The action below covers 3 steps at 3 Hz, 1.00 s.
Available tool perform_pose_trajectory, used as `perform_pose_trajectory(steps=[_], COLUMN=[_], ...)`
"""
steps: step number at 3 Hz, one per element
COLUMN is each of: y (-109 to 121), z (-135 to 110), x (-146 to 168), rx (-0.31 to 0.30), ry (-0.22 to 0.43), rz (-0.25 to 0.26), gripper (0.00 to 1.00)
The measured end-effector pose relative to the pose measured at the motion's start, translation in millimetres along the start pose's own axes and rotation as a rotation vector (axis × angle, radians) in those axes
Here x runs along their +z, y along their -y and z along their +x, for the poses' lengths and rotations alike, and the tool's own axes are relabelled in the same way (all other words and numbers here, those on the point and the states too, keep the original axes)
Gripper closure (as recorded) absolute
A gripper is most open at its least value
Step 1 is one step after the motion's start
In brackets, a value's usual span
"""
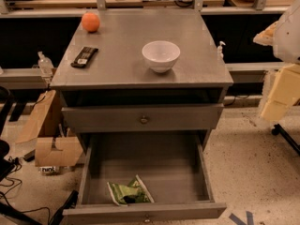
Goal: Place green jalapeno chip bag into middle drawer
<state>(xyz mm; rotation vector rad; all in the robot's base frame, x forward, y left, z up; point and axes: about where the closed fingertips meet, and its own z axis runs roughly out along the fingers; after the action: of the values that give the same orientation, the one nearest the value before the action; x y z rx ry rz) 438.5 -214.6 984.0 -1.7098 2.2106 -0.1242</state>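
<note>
Open drawer [140,213] holds green jalapeno chip bag [129,192]; end effector [280,95] cropped, right edge.

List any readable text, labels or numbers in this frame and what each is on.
None reads clearly.
Green jalapeno chip bag, in the open drawer: print blurred.
Dark bar on the tabletop: pale label, unreadable.
Cardboard box, floor left: dark letters, too blurred.
Tool, at the right edge, away from the drawer: no markings visible.

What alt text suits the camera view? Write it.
A green jalapeno chip bag lies in the open drawer of a cabinet; a white bowl, orange and dark flat item sit on top. The gripper is at the right edge.
</note>
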Motion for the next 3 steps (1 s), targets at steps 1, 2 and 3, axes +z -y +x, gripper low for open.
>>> perform_pose_trajectory(steps=[1,2,3], y=[0.5,6.2,15.1], z=[-0.6,-0.9,4.0], x=[-0.2,17.4,63.9], rx=[0.003,0.096,0.295], ry=[0.003,0.020,0.087], rz=[0.003,0.017,0.024], gripper=[0.00,0.00,0.00])
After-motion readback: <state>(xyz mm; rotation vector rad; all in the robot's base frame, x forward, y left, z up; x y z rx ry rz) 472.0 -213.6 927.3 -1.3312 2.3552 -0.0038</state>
